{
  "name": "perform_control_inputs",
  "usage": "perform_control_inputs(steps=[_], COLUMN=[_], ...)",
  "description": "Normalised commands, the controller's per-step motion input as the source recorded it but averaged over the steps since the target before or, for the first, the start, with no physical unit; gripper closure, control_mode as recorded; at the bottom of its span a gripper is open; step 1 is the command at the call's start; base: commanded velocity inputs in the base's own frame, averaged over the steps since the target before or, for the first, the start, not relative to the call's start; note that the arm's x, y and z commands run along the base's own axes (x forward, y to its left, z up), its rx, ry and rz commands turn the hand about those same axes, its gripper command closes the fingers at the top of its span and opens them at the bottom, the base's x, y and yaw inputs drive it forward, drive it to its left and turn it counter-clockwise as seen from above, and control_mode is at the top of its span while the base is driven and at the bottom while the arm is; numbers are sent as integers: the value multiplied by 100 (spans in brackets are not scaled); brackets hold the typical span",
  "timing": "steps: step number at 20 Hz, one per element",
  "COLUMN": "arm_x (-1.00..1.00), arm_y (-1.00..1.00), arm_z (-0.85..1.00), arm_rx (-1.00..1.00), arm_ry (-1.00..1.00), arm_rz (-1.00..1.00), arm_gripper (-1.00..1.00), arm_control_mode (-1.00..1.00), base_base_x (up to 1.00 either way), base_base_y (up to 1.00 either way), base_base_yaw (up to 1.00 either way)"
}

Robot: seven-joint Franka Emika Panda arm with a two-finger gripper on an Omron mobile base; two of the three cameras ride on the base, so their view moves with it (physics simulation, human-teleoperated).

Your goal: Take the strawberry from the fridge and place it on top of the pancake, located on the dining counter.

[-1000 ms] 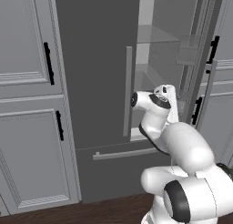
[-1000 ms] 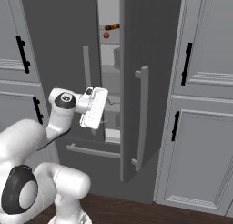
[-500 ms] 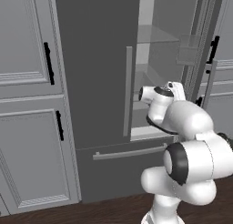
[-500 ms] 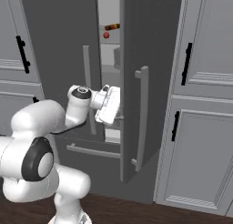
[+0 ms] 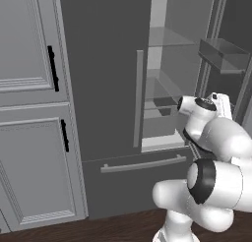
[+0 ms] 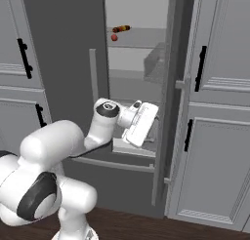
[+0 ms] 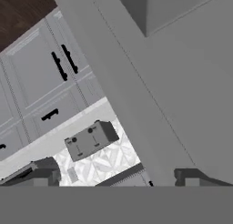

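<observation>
the claw (image 7: 116,175) gapes fully wide and empty beside the fridge (image 6: 63,53) door.

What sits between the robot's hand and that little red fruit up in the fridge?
In the right base view, only a glass shelf and open air separate the open, empty gripper from the strawberry.

One strawberry (image 6: 114,37), one fridge (image 6: 63,63), one toaster (image 7: 91,140).

Grey panelled cupboards (image 5: 29,113) with black handles (image 5: 51,69) on both sides, dark wood floor (image 5: 98,228). Hand view: white counter (image 7: 59,134) with grey toaster (image 7: 91,140).
</observation>
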Motion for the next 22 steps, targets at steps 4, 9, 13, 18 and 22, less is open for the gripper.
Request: perform_control_inputs(steps=[4, 9, 13, 18, 22], arm_x=[-26, -1, -28, -12, -1], arm_y=[-100, -89, -8, 79, 100], arm_z=[-2, -1, 0, 8, 14], arm_rx=[0, 1, 2, 0, 6], arm_ry=[0, 0, 0, 0, -5], arm_rz=[-6, -2, 5, 7, 1], arm_gripper=[-100, -100, -100, -100, -100], arm_control_mode=[-100, -100, -100, -100, -100], base_base_x=[0, 0, 0, 0, 0], base_base_y=[0, 0, 0, 0, 0], base_base_yaw=[0, 0, 0, 0, 0])
